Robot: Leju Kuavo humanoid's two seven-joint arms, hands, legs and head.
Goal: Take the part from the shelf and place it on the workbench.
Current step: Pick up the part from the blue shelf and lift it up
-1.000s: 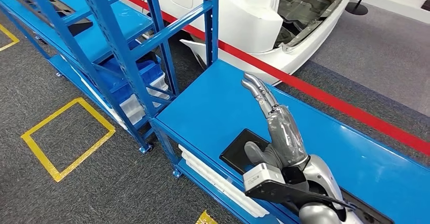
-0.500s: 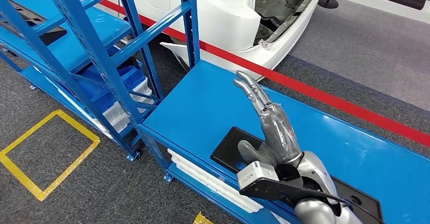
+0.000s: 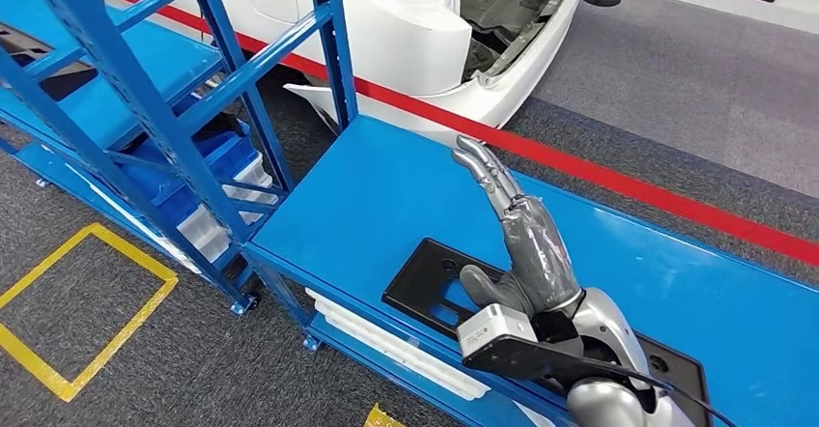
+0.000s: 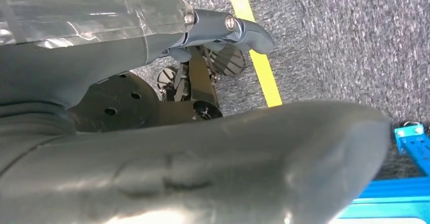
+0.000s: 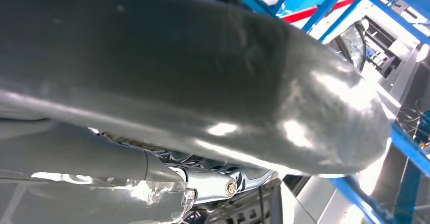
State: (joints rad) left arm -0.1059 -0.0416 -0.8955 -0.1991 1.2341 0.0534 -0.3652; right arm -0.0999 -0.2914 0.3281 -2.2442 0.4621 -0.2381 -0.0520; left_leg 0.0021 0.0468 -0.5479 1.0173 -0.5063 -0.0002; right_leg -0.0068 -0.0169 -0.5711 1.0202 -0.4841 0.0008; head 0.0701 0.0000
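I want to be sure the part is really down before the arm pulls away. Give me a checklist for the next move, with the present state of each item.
1. Black part lies flat on the blue workbench: ok.
2. Part fully supported: cannot tell; its near side runs along the bench's front edge and the arm hides the middle.
3. Right hand free of the part: cannot tell; its fingers stretch out straight above the bench, but the thumb lies over the part.
4. Bench surface beyond the hand is bare blue, path open: ok.
5. Shelf uprights stand apart from the hand: ok.
6. Left hand holds nothing: ok; its fingers are stretched out above the carpet.
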